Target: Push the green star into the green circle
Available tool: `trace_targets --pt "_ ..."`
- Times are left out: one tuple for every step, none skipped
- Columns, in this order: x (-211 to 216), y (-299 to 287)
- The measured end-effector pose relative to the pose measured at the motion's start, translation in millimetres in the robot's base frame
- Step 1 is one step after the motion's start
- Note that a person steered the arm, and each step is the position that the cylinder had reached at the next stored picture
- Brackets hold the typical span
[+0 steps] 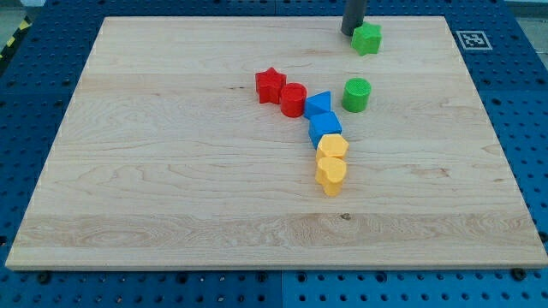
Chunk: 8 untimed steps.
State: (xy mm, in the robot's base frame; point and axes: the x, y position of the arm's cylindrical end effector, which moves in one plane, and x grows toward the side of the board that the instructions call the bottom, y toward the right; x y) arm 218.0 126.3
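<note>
Tip (pixel 350 32) touched green star (pixel 367 38) at its top-left; green circle (pixel 356 94) lay below. No claw fitted, state untellable. Next: push downward.

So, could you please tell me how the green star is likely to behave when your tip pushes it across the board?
The green star looks squat and flat-based, so it should slide rather than tip or roll. My tip sits at its upper-left edge, off-centre, so it may spin. The wooden board looks smooth, so it probably glides easily toward the green circle.
</note>
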Motion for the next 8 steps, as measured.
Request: trace_targets --pt "-11 15" --pt "43 32" --pt "76 34" --pt "76 22" --pt "78 -7" --pt "78 -17" --pt "84 -20" --pt "111 -4"
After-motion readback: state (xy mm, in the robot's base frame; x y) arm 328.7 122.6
